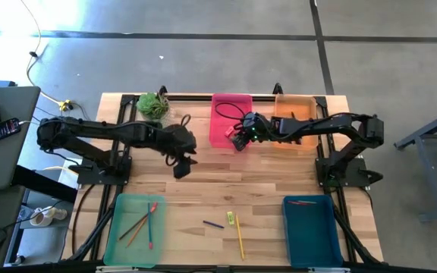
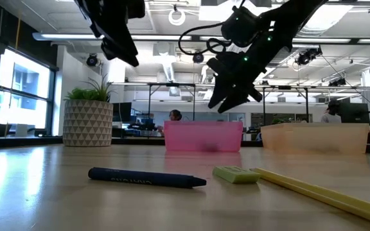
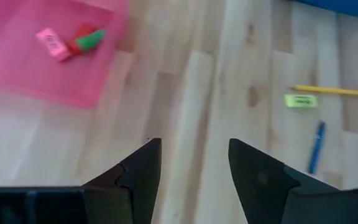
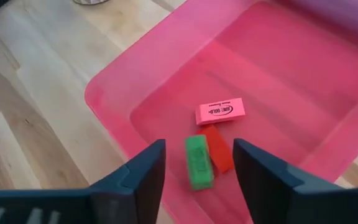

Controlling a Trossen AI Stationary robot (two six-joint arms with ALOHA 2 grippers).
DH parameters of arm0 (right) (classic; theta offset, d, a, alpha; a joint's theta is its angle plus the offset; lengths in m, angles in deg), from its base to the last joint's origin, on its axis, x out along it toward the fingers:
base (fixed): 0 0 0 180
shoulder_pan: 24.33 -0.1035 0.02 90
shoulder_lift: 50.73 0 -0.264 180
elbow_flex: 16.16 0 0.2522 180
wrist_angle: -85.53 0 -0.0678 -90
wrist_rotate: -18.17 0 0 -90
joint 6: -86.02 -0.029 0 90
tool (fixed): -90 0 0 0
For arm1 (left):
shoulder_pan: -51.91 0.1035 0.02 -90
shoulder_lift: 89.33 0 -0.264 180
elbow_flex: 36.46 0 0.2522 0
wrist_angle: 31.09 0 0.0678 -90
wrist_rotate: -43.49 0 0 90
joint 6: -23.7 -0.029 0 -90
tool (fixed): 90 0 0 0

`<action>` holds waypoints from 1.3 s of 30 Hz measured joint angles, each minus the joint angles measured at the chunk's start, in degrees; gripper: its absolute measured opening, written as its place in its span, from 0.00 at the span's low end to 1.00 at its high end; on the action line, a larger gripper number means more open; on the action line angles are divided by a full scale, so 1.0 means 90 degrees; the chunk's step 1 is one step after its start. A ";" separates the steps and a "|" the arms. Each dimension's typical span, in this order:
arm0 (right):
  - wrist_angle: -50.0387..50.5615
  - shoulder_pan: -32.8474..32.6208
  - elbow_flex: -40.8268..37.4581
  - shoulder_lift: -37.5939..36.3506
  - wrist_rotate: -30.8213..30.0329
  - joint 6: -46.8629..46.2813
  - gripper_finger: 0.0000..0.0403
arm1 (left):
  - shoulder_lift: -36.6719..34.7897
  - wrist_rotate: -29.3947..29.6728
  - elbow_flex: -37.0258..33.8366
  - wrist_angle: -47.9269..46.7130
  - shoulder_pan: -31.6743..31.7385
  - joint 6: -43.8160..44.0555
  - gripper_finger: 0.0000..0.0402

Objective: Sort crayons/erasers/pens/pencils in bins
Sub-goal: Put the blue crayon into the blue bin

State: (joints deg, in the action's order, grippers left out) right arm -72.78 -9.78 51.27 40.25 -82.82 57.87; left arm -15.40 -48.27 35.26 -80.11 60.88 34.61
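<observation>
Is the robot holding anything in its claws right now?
No. The left gripper and right gripper are both open and empty; three erasers lie loose in the pink bin.

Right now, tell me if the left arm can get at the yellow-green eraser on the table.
Probably yes. The left gripper hangs open and empty above bare wood, and the yellow-green eraser lies in the open beside the blue crayon, nothing covering it.

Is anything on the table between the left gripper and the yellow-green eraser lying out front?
Nothing visible. The left gripper hangs open over bare wood, and only open tabletop lies between it and the yellow-green eraser. The blue crayon and yellow pencil lie beside the eraser.
</observation>
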 joint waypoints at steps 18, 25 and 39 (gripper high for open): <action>0.0543 0.0092 0.0000 -0.1204 0.0008 -0.0037 0.45 | 0.0000 0.0323 0.0000 0.0631 -0.1912 0.1113 0.41; 0.1004 0.0060 0.0000 -0.1739 0.0057 -0.0041 0.45 | 0.0000 0.0516 0.0000 0.0746 -0.2377 0.1719 0.40; 0.1313 0.0022 0.0000 -0.2016 0.0333 -0.0041 0.45 | 0.1320 0.0797 0.0837 0.0426 -0.3065 0.1984 0.40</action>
State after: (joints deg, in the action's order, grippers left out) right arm -60.96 -9.58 51.27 22.11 -79.82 57.50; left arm -3.52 -41.10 42.79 -76.28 33.29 52.46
